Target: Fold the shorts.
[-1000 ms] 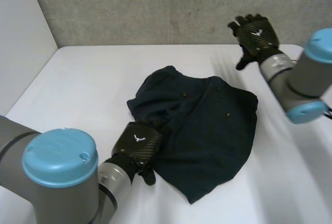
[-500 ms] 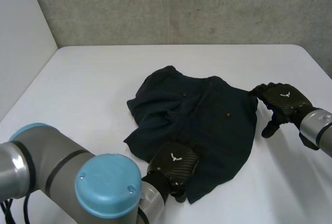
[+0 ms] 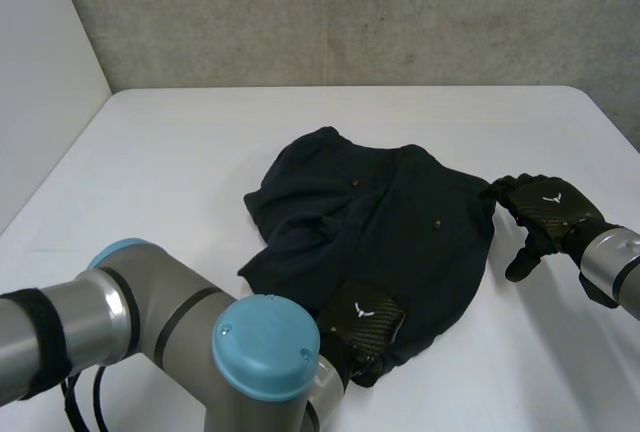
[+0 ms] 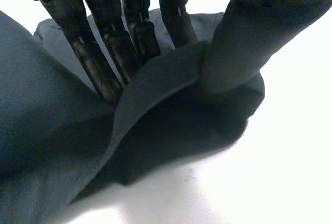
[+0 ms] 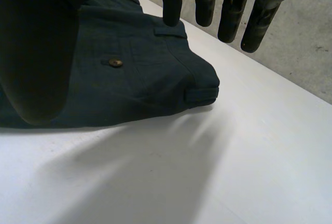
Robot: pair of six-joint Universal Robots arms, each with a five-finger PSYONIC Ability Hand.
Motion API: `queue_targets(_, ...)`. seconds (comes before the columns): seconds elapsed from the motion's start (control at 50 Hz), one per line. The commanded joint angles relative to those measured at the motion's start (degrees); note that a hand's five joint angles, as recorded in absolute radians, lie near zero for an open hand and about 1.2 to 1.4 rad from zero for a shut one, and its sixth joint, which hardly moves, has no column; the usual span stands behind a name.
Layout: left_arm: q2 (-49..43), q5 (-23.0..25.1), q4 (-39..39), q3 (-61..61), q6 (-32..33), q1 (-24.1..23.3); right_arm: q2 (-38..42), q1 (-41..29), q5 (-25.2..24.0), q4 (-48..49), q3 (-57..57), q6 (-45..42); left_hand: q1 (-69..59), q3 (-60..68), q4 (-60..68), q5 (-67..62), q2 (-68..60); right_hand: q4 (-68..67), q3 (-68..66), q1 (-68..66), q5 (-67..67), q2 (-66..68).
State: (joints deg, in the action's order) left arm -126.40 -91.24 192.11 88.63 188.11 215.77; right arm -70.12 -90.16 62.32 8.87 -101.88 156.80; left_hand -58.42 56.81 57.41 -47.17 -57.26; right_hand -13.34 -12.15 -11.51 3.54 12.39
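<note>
The dark blue shorts (image 3: 400,242) lie crumpled and partly spread in the middle of the white table (image 3: 170,152). My left hand (image 3: 362,317) is at their near hem, close to the bottom corner. In the left wrist view its fingers (image 4: 135,32) and thumb pinch a raised fold of the shorts (image 4: 155,84). My right hand (image 3: 545,208) hovers just off the right corner of the shorts at the waistband, fingers straight. In the right wrist view its fingers (image 5: 228,6) hang above the buttoned corner of the shorts (image 5: 145,79) without touching it.
A grey wall (image 3: 330,12) runs along the table's far edge and a white panel (image 3: 40,72) stands at the left. Bare table surrounds the shorts, widest at the far left and on the near side of my right hand.
My left hand slid right along the near hem and closed on a fold of cloth. My right arm came down from the back of the table to the shorts' right corner.
</note>
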Motion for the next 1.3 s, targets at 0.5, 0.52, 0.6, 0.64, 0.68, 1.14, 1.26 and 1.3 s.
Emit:
queue_targets(0.5, 31.39, -6.14, -10.70, 10.51, 9.21, 14.67, 3.93, -9.06, -1.34, 7.01, 0.01, -2.38, -21.58, 23.19, 22.59, -22.83, -22.74, 3.34, 2.15, 1.51, -3.54, -2.39)
queue_targets(0.52, 32.09, -6.14, -10.61, 10.51, 9.21, 14.94, 4.64, -9.42, -0.63, 7.90, 0.28, -2.20, -21.58, 23.19, 22.59, -22.83, -22.74, 3.34, 2.15, 1.51, -3.54, -2.39)
queue_targets(0.6, 32.80, -6.23, -10.44, 10.25, 8.68, 15.03, 8.15, -11.70, 1.74, 10.02, 2.47, -2.02, -21.58, 23.19, 22.59, -22.83, -22.74, -3.97, -5.15, -5.79, 3.76, 4.91)
queue_targets(0.64, 32.80, -6.32, -10.44, 9.99, 8.24, 14.94, 11.39, -13.19, 2.62, 10.11, 4.05, -2.73, -21.58, 23.19, 22.59, -22.83, -22.74, -4.65, -5.83, -6.47, 4.44, 5.60)
queue_targets(0.68, 32.80, -6.32, -10.26, 9.72, 7.10, 15.03, 13.68, -13.63, 3.24, 9.94, 5.72, -2.64, -21.58, 23.19, 22.59, -22.83, -22.74, -10.15, -11.33, -11.98, 9.95, 11.10)
queue_targets(1.14, 49.23, -6.41, -11.05, -0.81, 3.05, 25.22, -20.04, -13.37, 0.87, -5.88, 16.97, -1.76, -21.58, 23.19, 22.59, -22.83, -22.74, -66.66, -67.85, -68.49, 66.46, 67.61)
queue_targets(1.26, 54.50, -6.50, -12.02, -10.83, 2.97, 28.12, -26.99, -13.46, 1.04, -9.74, 28.04, 0.87, -21.58, 23.19, 22.59, -22.83, -22.74, -66.66, -67.85, -68.49, 66.46, 67.61)
queue_targets(1.3, 55.03, -6.50, -12.63, -13.90, 2.97, 28.30, -27.87, -13.29, 0.52, -12.47, 32.26, 3.07, -21.58, 23.19, 22.59, -22.83, -22.74, -66.66, -67.85, -68.49, 66.46, 67.61)
